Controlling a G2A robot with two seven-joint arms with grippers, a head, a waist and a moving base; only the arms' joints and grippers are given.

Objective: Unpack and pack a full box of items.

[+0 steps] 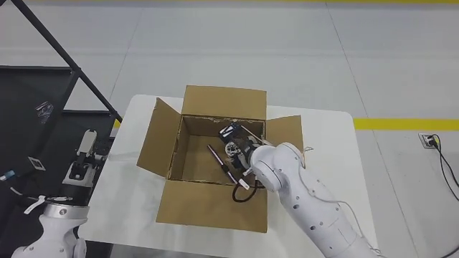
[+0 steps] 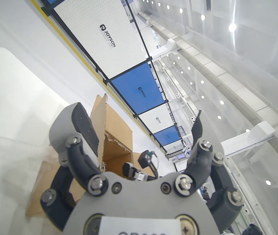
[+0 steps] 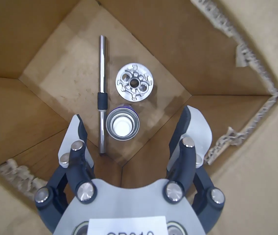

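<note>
While the cardboard box point(image 1: 192, 159) stands open on the white table point(image 1: 326, 132) with its flaps folded outward, the right gripper point(image 3: 132, 116) is positioned inside it, above the box floor. Its fingers are spread wide and nothing is grasped between them. Three items are seen on the box floor. A metal rod point(image 3: 102, 74) with a dark band lies flat. A round metal disc point(image 3: 134, 81), pierced by cut-outs and a centre hole, is set just beside the rod. A purple can point(image 3: 122, 124) stands upright near the disc and just beside the rod. The can is found beneath the gap between the fingers, untouched by them. Torn edges are noted along the box rim. The left gripper point(image 2: 139, 113) is seen outside the box, off to its side and tilted up toward the hall ceiling. Its fingers are likewise spread wide, and nothing is held.
</note>
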